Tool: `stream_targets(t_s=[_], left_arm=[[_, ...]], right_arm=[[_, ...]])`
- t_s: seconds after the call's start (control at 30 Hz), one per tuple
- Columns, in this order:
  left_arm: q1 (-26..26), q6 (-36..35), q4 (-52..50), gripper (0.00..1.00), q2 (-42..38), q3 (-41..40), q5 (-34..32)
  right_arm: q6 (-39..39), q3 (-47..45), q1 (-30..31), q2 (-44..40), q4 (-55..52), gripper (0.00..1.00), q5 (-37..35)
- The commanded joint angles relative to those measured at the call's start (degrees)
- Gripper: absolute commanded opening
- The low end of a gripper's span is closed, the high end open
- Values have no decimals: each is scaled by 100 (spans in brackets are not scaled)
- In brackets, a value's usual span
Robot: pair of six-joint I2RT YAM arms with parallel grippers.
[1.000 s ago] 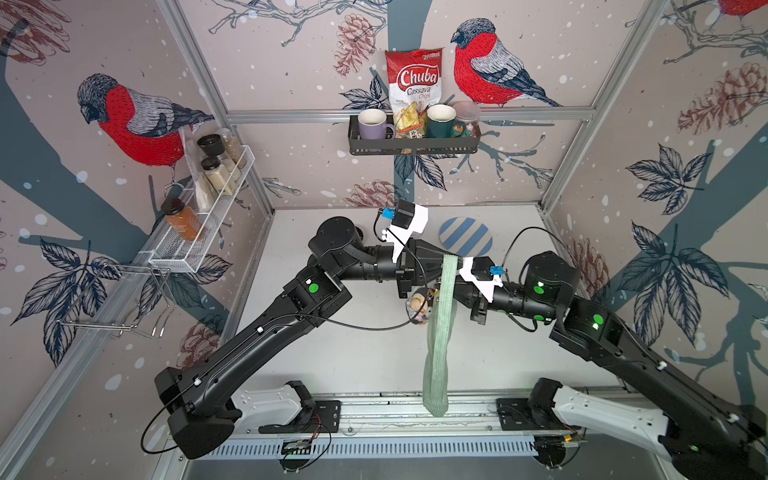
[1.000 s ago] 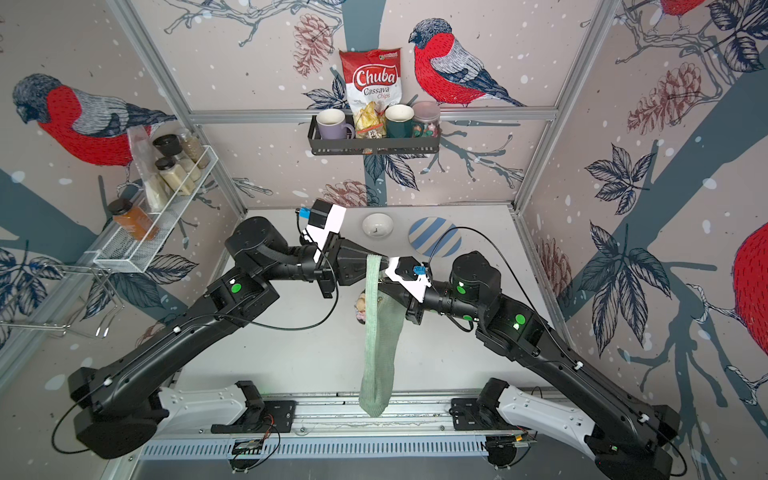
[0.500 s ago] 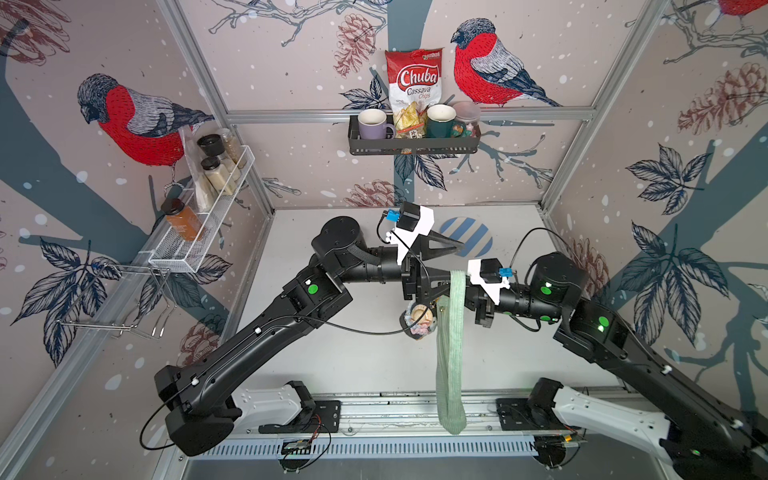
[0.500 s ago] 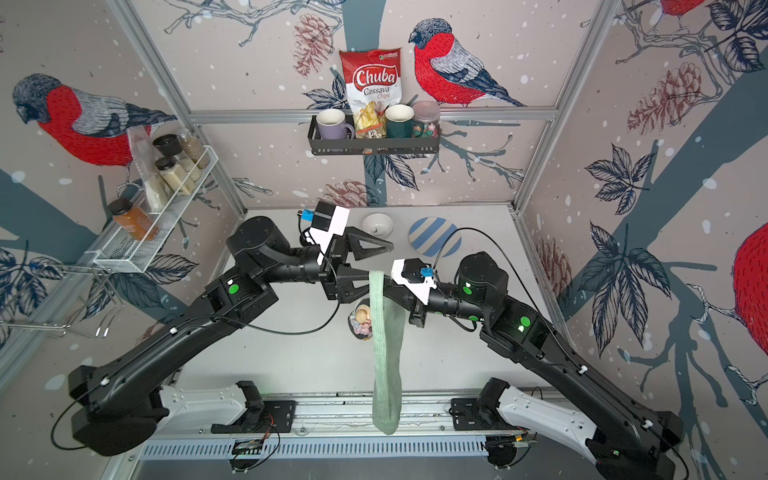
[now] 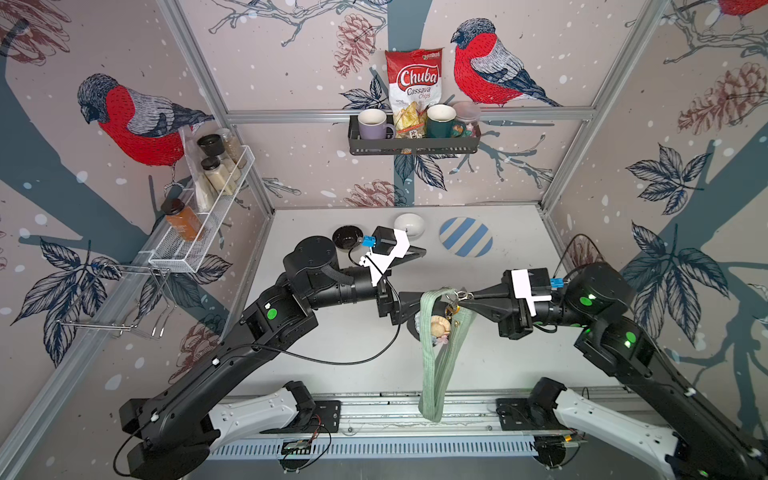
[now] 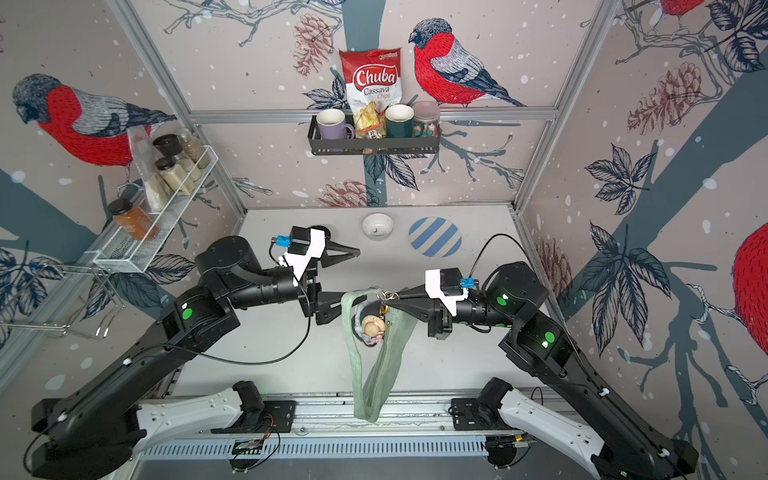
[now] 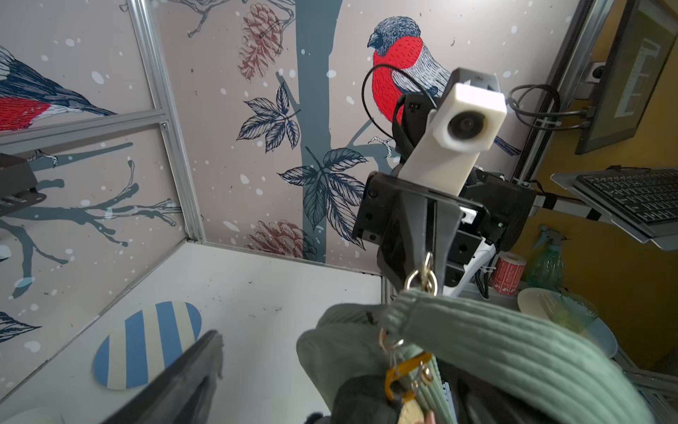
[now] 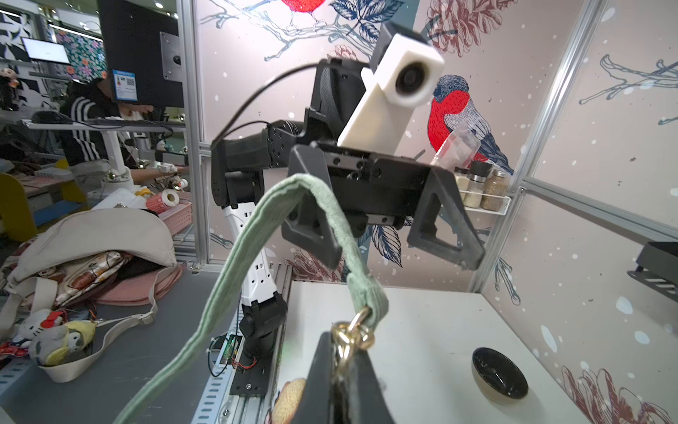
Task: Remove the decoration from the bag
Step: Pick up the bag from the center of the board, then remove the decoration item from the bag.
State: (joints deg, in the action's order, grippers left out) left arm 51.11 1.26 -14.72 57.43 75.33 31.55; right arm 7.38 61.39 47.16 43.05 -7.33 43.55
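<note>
The decoration point(image 5: 439, 328), a small plush charm, hangs in the air above the middle of the table point(image 5: 519, 357). It is pressed against the bag point(image 5: 432, 374), just under the top of the strap point(image 5: 428, 299). In the left wrist view its gold clasp point(image 7: 400, 370) lies against the strap's end. The sage-green bag dangles limp, and in both top views its lower end trails toward 6 o'clock, over the front rail.

The right gripper point(image 5: 462, 300) reaches in from 3 o'clock. Its fingers are pressed together on the gold ring point(image 8: 352, 332) at the strap's end, so it carries the bag. The left gripper point(image 5: 422, 276) sits at 9 o'clock of the strap with its jaws spread wide, pinching nothing. In the right wrist view the strap crosses one of its fingers point(image 8: 320, 250); whether it rests there cannot be told.

Farther back on the table, a black bowl point(image 5: 347, 239) lies at 11 o'clock, a white bowl point(image 5: 409, 224) at 12 and a blue-striped plate point(image 5: 465, 243) at 1. A chips packet point(image 5: 413, 89) stands on the back-wall shelf.
</note>
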Motion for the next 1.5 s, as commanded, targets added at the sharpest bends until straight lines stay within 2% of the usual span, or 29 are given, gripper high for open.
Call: stream_targets(t_s=[0.0,0.07,0.17,0.33,0.43,0.57,0.67,0.87,0.93,1.03,1.13,1.2,1.3,1.47], left_arm=[[-1,430,735,90,-44,-144,676],[55,941,1410,86,107,-132,978],[326,1248,1842,84,398,106,1151],[1146,923,1829,82,788,467,706],[1486,317,1025,82,999,843,371],[1503,-122,465,80,600,742,-998],[1479,-340,492,81,100,289,-1558],[1448,-708,-494,82,-302,130,-1922],[1450,-701,-665,79,-367,39,-1848],[1453,-550,-446,72,-405,-205,-1308],[1462,-399,-317,59,-167,-228,-1081],[1455,-322,-228,55,23,-220,-963],[1455,-267,-55,54,224,-228,-905],[1461,-240,271,57,188,-409,-1522]], right_arm=[[-74,-3,-13,-16,269,0,-131],[9,-18,-17,53,133,0,-317],[14,-67,-47,189,116,0,-457],[-7,-118,-61,259,185,0,-640],[-77,-154,-58,215,322,0,-551],[-182,-170,-66,127,466,0,-323],[-294,-222,-66,36,643,0,-148],[-387,-289,-73,-113,857,0,-110],[-412,-262,-75,-121,836,0,-151],[-430,-229,-77,-122,780,0,-284],[-467,-217,-77,-130,773,0,-354],[-491,-213,-78,-144,768,0,-392],[-512,-193,-80,-169,746,0,-424],[-582,-194,-77,-250,754,0,-362]])
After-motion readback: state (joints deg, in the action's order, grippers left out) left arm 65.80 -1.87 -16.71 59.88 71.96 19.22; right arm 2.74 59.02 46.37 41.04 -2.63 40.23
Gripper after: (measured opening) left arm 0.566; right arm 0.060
